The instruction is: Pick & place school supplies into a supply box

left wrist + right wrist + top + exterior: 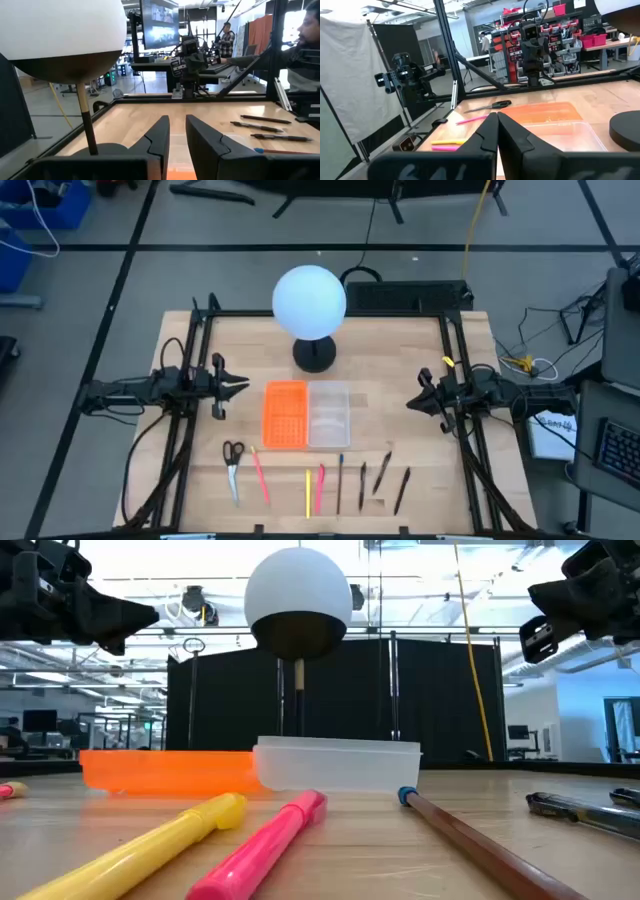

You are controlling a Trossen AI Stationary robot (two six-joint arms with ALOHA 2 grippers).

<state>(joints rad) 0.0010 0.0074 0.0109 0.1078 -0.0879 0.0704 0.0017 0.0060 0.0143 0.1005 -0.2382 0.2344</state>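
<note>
The supply box lies flat mid-table, an orange perforated half [285, 415] joined to a clear tray [329, 415]. Near the front edge the school supplies lie in a row: black-handled scissors [233, 465], a pink pen [261, 477], a yellow pen [307, 492], another pink one [320, 488] and several dark pens [362, 483]. My left gripper [240, 385] hovers left of the box, its fingers [177, 122] slightly apart with nothing between them. My right gripper [412, 402] hovers right of the box, shut and holding nothing [496, 117].
A white globe lamp [310, 302] stands on a black round base [315, 355] just behind the box. Black frame rails [195, 360] run along both table sides. Bare wood lies between the box and the row of supplies.
</note>
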